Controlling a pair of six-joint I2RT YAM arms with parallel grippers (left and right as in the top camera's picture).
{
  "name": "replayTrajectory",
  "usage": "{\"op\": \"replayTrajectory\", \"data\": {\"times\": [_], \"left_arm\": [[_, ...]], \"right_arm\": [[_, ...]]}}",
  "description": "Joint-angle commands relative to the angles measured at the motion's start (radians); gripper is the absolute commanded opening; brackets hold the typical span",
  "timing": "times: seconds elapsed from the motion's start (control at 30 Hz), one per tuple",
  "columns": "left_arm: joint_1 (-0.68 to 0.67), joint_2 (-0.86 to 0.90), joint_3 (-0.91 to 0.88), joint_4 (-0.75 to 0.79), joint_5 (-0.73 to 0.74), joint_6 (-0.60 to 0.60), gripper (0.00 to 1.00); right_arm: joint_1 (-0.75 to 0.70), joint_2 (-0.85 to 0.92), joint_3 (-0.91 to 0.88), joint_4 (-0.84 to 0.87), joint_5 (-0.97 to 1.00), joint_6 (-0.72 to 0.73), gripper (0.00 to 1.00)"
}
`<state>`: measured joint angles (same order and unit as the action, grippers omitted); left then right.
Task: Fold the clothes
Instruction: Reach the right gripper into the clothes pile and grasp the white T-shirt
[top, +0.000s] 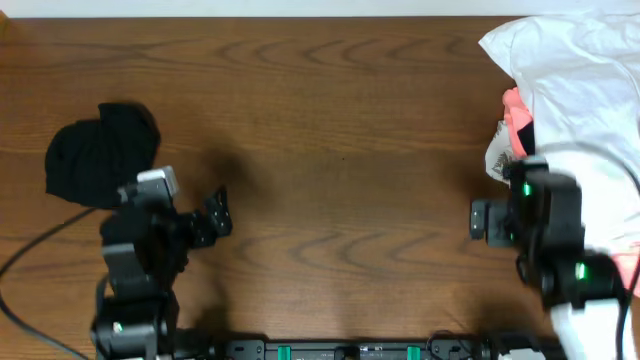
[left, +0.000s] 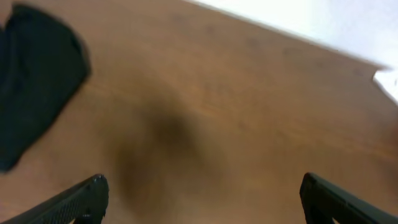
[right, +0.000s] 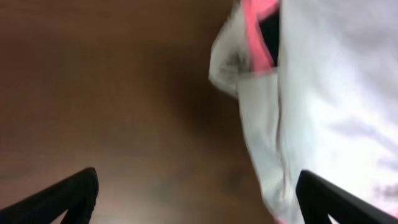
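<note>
Overhead: black garment (top: 100, 155) near left claw (top: 221, 212).

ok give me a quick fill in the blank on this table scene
1. The black garment lies on the robot's ____ side of the table.
2. The coral-pink garment peeks out of a pile of mostly ____ fabric.
3. The left pincer and right pincer are both ____ and empty.
Missing words: left, white, open.

Overhead is looking straight down on the table (top: 330, 150); wrist cameras are looking close, sharing black cloth (top: 100, 155) left, white shirt (top: 590, 90) right.
</note>
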<state>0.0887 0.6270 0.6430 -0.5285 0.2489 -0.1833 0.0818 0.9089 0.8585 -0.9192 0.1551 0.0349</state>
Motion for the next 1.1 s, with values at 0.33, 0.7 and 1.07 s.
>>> {"op": "replayTrajectory", "data": {"times": [0.33,0.7,1.07], "left_arm": [[-0.004,0.183,0.14,-0.137,0.001,0.006,0.98],[-0.004,0.183,0.14,-0.135,0.001,0.006,0.98],[-0.004,0.183,0.14,-0.137,0.001,0.006,0.98]], "right_arm": [[-0.148,0.345,0.226,-0.15,-0.009,0.172,0.99],[-0.552,0.367,0.103,-0.063,-0.009,0.183,0.97],[-0.575,0.448,-0.141,0.23,0.015,0.274,0.87]]}}
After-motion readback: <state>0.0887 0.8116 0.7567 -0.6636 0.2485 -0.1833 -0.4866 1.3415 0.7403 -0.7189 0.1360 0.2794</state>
